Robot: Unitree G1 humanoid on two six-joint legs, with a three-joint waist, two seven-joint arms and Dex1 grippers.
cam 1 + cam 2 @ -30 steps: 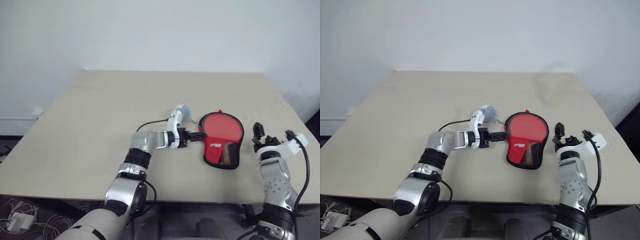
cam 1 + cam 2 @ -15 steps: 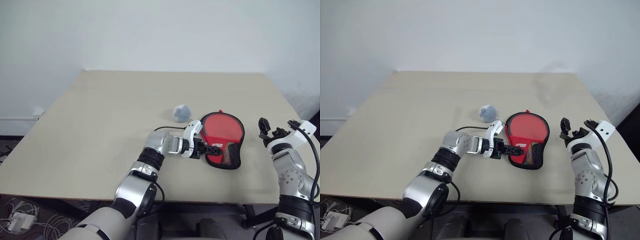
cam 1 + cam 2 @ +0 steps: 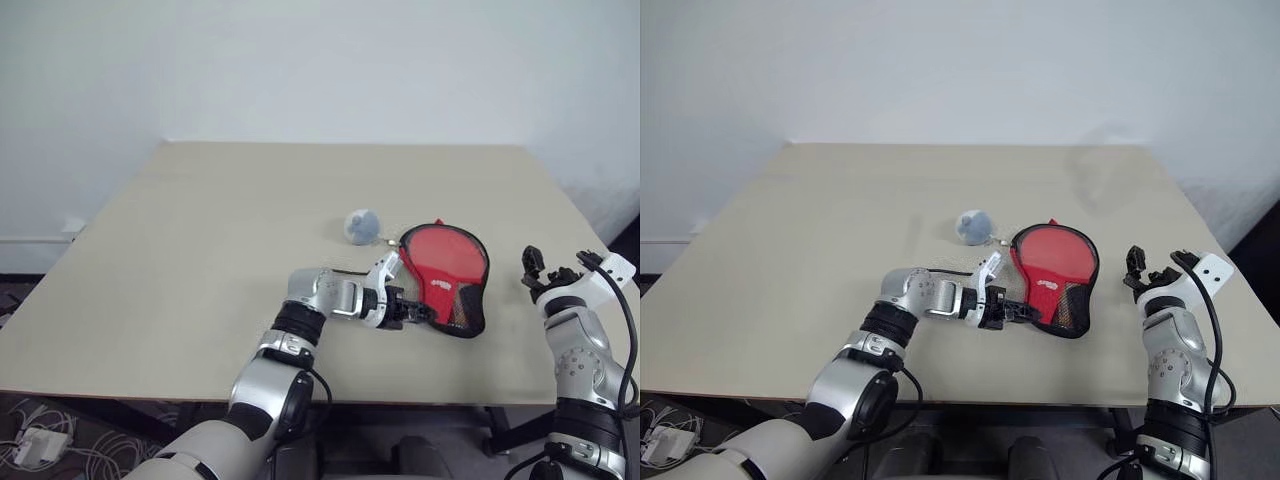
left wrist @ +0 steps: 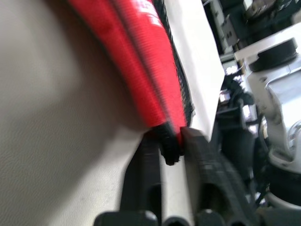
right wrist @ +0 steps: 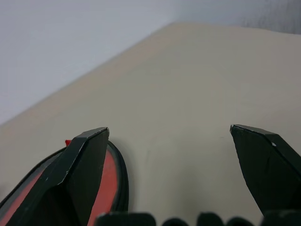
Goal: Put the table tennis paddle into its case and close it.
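My left gripper [image 3: 418,312] reaches across toward the right, low over the tan table [image 3: 200,260], fingers clenched on the case's black edge at its near left corner. In the left wrist view the two black fingers [image 4: 200,155] pinch a small black bit of trim or zip at the rim of the case [image 4: 141,70]; can't tell which.

Just beyond that arm, a small grey ball [image 3: 362,224] sits on the table close to the case's far left edge.

Case [image 3: 448,275] lies closed-looking, red side up, black mesh pocket at its near end, directly right of my left gripper and touching it. Paddle itself I can't make out.

Far right, my right gripper [image 3: 560,268] hangs beside the table's right edge, fingers spread wide, nothing between them, well apart from the case.
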